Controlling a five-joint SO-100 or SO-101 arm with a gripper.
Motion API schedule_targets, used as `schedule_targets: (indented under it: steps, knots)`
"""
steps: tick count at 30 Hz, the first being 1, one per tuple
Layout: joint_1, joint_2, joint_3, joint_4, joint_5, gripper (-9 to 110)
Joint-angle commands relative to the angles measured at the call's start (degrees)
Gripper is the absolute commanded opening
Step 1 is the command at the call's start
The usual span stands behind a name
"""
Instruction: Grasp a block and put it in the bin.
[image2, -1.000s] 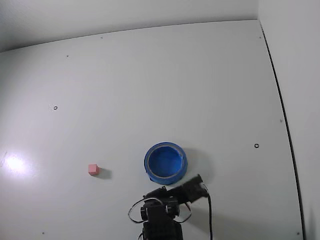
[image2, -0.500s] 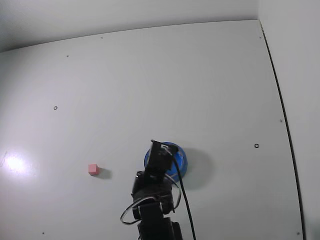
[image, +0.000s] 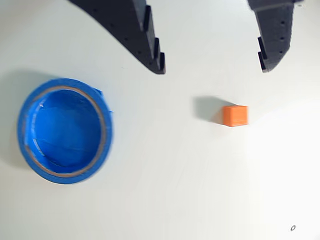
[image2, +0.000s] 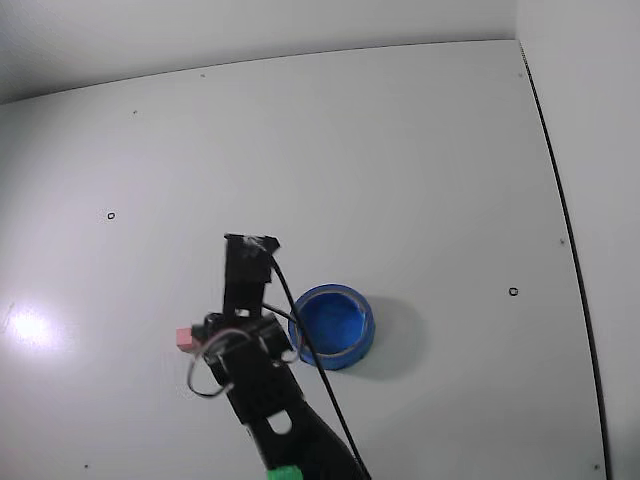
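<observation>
Wrist view is giving you the clearest picture, so start there and read it left to right. The bin is sitting well off to the left of the end effector, clear of both fingers. The end effector's fingers are standing wide apart with nothing between them. The block is lying on the white surface just below the gap, but it is sitting closer to the right finger than to the left one, and it is reading orange here.

You are risking a bad grasp if you descend as you are now: I judge the right fingertip could land on the block's top or nudge it sideways instead of straddling it. The small cube would likely skid on this smooth surface. Centring the gap over the block first looks worthwhile.

Fixed view is showing you what the wrist camera cannot: the whole arm leaning over the surface, with the block peeking out pink at its left edge and the bin just to its right. It is not showing you the fingers clearly, so you cannot judge their spread or the alignment from there.
</observation>
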Motion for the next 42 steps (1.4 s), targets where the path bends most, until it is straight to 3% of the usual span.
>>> schedule_targets:
  steps: [1, 10, 21, 31, 42]
  knots:
    - [-4.0, -13.0, -14.4, -0.7, 1.5, 27]
    - [-8.5, -29.3, -25.4, -0.7, 2.1, 27]
    - [-9.0, -39.8, -27.8, -1.1, 2.1, 27]
    - [-9.0, -43.2, -27.2, -13.7, 2.1, 27]
    - [-9.1, -51.3, -27.1, -18.0, 2.1, 27]
